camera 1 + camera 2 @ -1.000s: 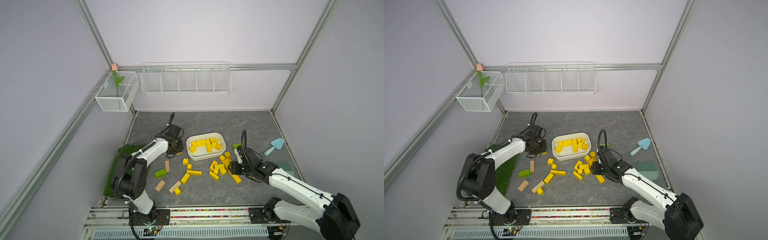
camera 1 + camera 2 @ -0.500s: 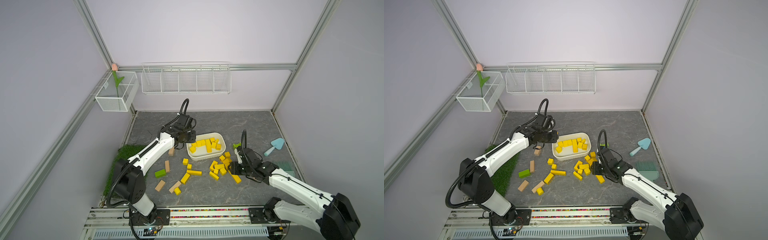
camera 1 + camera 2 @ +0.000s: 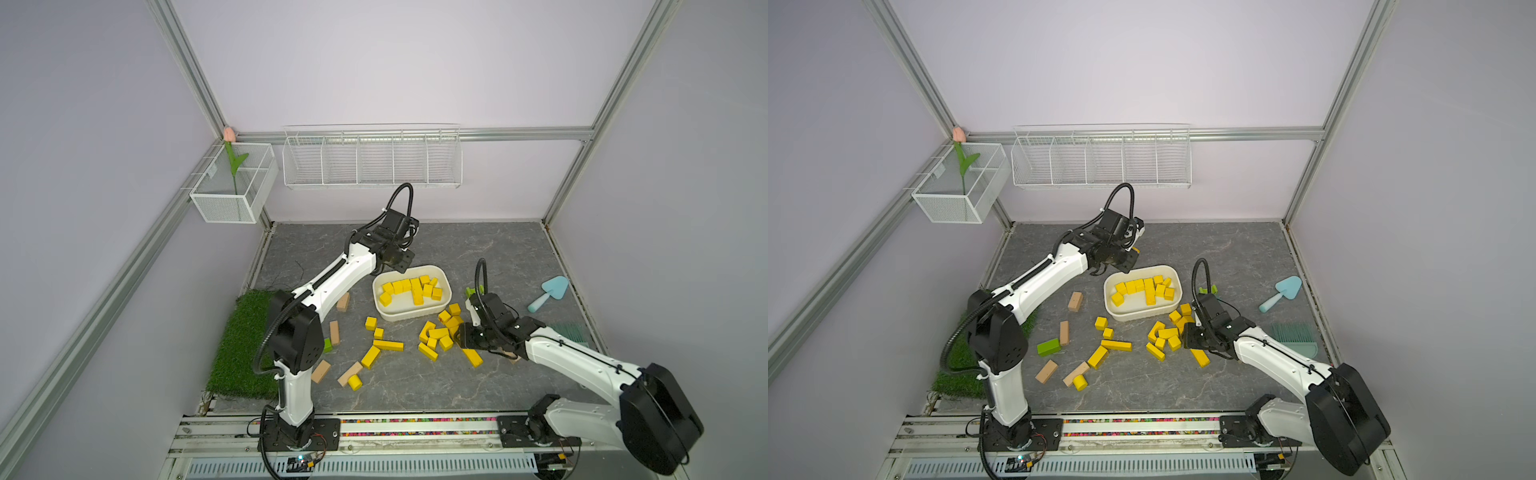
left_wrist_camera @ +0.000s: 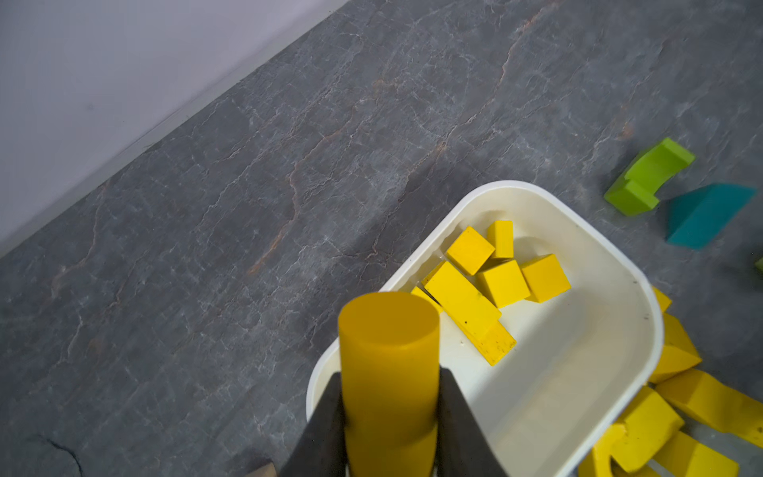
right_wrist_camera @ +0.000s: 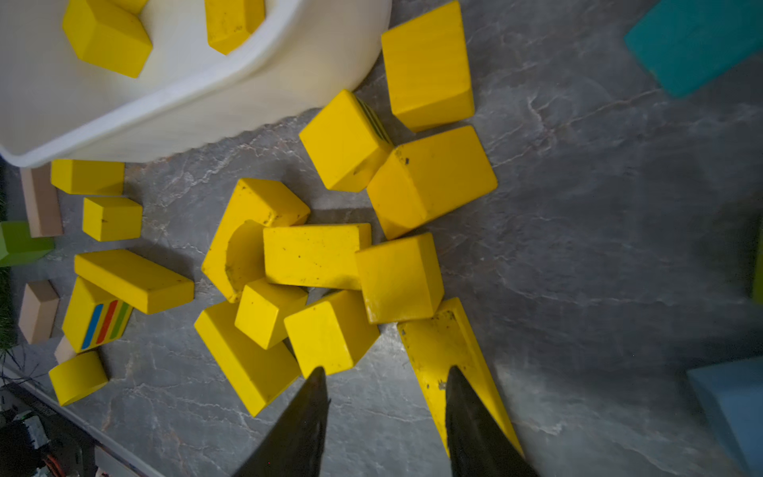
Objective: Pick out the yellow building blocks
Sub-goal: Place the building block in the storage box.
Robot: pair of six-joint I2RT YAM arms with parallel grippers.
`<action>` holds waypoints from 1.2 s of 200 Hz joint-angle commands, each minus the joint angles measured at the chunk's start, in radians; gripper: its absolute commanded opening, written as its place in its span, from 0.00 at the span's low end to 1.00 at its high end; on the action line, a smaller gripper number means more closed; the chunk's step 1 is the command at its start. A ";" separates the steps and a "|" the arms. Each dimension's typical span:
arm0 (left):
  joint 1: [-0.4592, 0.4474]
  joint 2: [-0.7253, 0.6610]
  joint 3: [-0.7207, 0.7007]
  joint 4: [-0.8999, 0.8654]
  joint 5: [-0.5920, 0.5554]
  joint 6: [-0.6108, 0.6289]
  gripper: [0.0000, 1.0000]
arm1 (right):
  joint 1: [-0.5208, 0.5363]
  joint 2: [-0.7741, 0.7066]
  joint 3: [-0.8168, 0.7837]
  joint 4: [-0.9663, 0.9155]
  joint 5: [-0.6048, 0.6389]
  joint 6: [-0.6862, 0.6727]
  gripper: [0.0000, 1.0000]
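Here the left gripper (image 4: 390, 378) is clenched on a yellow cylinder (image 4: 388, 351), its two dark fingers (image 4: 454, 413) pressed against opposite sides of the round wall. In both top views this gripper hangs above the far left corner of the white tub (image 3: 411, 318), with the cylinder just over the rim. About a dozen of the yellow building blocks (image 3: 411, 289), cubes and short bars, lie inside the tub, bunched toward its far side. More of them are piled on the grey floor just beside the tub's near right corner, among them a yellow arch piece (image 5: 239, 247) with a bar lying across its hollow. The right gripper (image 5: 386, 371) is low over the near edge of that pile. Its jaws stand apart with only bare floor between them, and one tip overlaps a long yellow wedge (image 5: 446, 342). Further left on the floor lie two long yellow bars (image 3: 388, 345), two small cubes and a short yellow round piece (image 3: 354, 382). Tan blocks (image 3: 334, 332) and a green block (image 3: 1048, 347) are scattered near the grass mat (image 3: 245, 345). A pale blue trowel (image 3: 548, 293) lies well apart on the right.
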 commanded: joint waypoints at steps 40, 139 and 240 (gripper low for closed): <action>-0.018 0.035 -0.040 -0.076 0.056 0.391 0.01 | -0.029 0.062 0.026 0.042 -0.080 -0.014 0.46; -0.044 0.057 -0.139 -0.079 -0.011 0.596 0.12 | -0.047 0.046 0.005 0.062 -0.100 -0.009 0.46; -0.059 0.151 -0.099 -0.057 0.006 0.563 0.19 | -0.054 0.047 0.001 0.068 -0.106 -0.006 0.46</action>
